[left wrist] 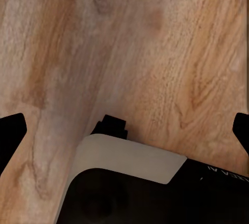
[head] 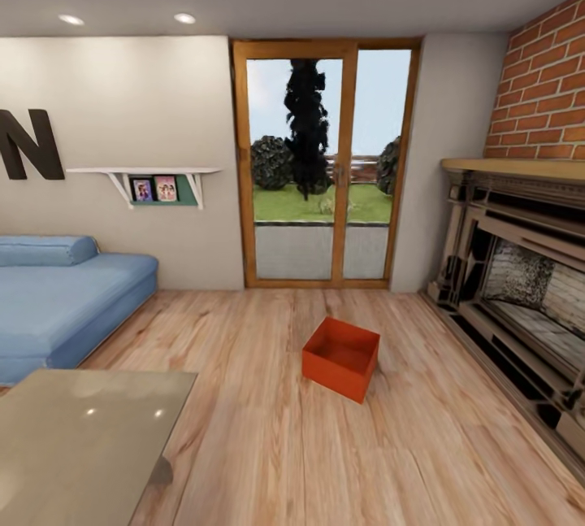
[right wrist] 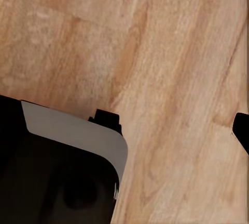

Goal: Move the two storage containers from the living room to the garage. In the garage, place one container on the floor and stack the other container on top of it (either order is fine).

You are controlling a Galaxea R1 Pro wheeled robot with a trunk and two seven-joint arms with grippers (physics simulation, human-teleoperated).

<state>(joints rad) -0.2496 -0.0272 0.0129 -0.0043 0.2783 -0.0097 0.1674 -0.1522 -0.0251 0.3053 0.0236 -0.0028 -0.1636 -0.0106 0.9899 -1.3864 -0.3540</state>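
**Orange-red bin sitting on the living room floor**

Orange-red storage container [head: 341, 357] sits on the light wood plank floor [head: 268, 428], open top up and turned a bit diagonal to the planks. Using the bin as the landmark: the glass patio door [head: 325, 168] with its wood frame is straight beyond it, the brick fireplace [head: 520, 282] is off to its right, the blue sofa [head: 57, 298] is well off to its left against the wall, and a glossy low table [head: 81, 436] is nearer the camera on that same left side. A small white shelf [head: 146, 176] with two framed photos hangs above the sofa.

Left wrist view: the left pincer [left wrist: 124, 135] hangs over bare planks, black fingertips [left wrist: 11, 130] out at both edges of the frame, so spread wide and holding nothing. Right wrist view: right pincer, one dark fingertip [right wrist: 241, 130] shows at the edge over plain wood, so I can't tell whether it's spread or closed. A dark, grey-edged part of the robot shows in both wrist views.
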